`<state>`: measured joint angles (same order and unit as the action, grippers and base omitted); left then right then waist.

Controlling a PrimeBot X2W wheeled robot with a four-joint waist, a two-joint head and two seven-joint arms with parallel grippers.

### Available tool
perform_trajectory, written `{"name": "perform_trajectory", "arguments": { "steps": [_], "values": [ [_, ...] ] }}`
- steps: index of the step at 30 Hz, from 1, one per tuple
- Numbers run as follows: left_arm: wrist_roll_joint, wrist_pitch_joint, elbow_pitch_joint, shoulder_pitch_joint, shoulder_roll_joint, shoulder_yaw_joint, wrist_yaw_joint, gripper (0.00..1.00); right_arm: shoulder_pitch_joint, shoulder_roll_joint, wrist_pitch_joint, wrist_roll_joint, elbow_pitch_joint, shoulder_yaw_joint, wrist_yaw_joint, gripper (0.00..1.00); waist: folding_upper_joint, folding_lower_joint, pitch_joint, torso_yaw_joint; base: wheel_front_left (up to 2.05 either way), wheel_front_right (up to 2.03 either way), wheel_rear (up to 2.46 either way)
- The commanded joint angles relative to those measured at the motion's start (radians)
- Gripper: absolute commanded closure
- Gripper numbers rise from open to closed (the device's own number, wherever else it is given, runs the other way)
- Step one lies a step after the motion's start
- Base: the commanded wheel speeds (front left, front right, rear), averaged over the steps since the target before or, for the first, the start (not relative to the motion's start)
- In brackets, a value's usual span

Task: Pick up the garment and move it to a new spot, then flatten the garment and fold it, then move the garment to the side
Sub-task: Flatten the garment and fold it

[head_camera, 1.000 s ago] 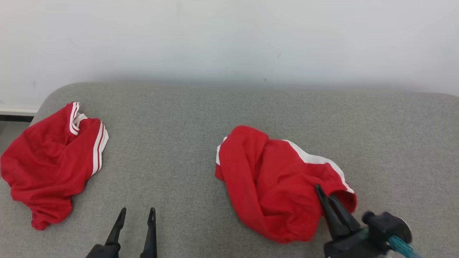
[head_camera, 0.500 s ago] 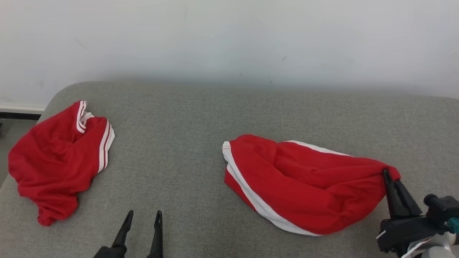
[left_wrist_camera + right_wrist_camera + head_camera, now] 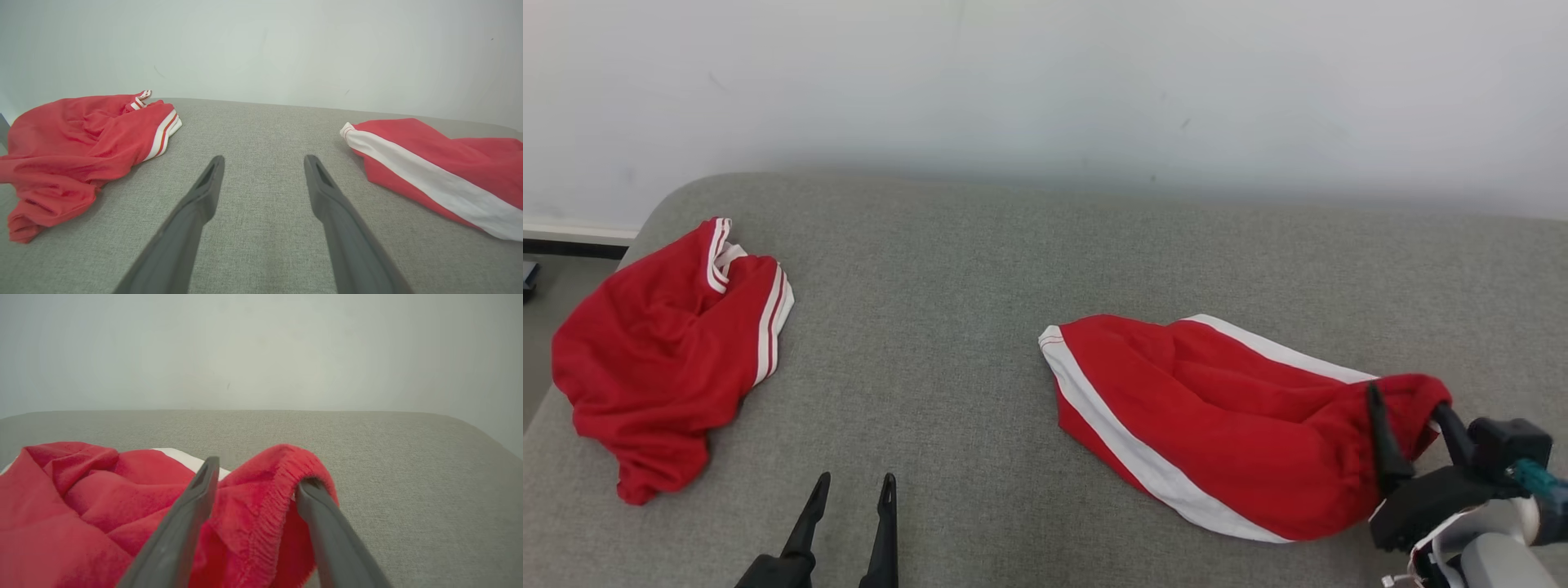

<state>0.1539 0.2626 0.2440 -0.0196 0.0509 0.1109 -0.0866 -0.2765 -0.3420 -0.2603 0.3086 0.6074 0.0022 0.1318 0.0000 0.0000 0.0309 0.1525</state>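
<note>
The red garment lies on the right half of the grey cushion. It is soft, rumpled cloth with a broad white stripe along its near edge and a gathered elastic hem at its right end. That hem is bunched between the fingers of the right claw, which stand apart; one fingertip is hidden under the fold. The left claw is spread too, with nothing between its fingers, over bare woven fabric. A second red garment, thinly striped in white, sits crumpled at the cushion's left edge, well apart. Behind is a plain pale wall.
</note>
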Motion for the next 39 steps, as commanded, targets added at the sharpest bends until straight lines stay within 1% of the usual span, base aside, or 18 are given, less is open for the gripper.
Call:
{"name": "perform_trajectory", "arguments": {
  "steps": [1, 10, 19, 26, 29, 34, 39],
  "values": [
    [0.003, 0.003, 0.001, 0.013, -0.001, -0.001, 0.005, 0.0, 0.022, 0.006, -0.005, 0.009, 0.004, 0.006, -0.002, 0.0, 0.0, 0.0, -0.01, -0.006, 0.0, 0.0, 0.0],
    [0.009, 0.003, -0.002, 0.031, -0.001, -0.005, 0.008, 0.0, 0.144, 0.05, -0.004, 0.038, -0.068, 0.027, -0.002, 0.0, 0.0, 0.0, -0.035, -0.042, 0.0, 0.0, 0.0],
    [0.004, 0.003, -0.009, 0.037, -0.001, -0.013, 0.009, 0.0, 0.245, 0.093, -0.004, 0.054, -0.155, -0.002, -0.002, 0.0, 0.0, 0.0, -0.035, -0.076, 0.0, 0.0, 0.0],
    [-0.006, 0.003, -0.003, 0.023, -0.001, -0.01, 0.003, 0.0, 0.339, 0.142, -0.004, 0.069, -0.239, -0.021, -0.002, 0.0, 0.0, 0.0, -0.039, -0.07, 0.0, 0.0, 0.0],
    [-0.013, 0.003, -0.005, 0.025, -0.001, -0.019, 0.0, 0.0, 0.376, 0.164, -0.004, 0.069, -0.26, -0.014, -0.002, 0.0, 0.0, 0.0, -0.042, -0.063, 0.0, 0.0, 0.0],
    [-0.02, 0.003, -0.006, 0.034, -0.001, -0.03, -0.007, 0.0, 0.366, 0.175, -0.004, 0.067, -0.232, -0.001, -0.002, 0.0, 0.0, 0.0, -0.047, -0.048, 0.0, 0.0, 0.0],
    [-0.025, 0.003, -0.004, 0.03, -0.001, -0.03, -0.01, 0.0, 0.311, 0.167, -0.003, 0.097, -0.133, 0.021, -0.002, 0.0, 0.0, 0.0, -0.048, -0.02, 0.0, 0.0, 0.0]
  ]
}}
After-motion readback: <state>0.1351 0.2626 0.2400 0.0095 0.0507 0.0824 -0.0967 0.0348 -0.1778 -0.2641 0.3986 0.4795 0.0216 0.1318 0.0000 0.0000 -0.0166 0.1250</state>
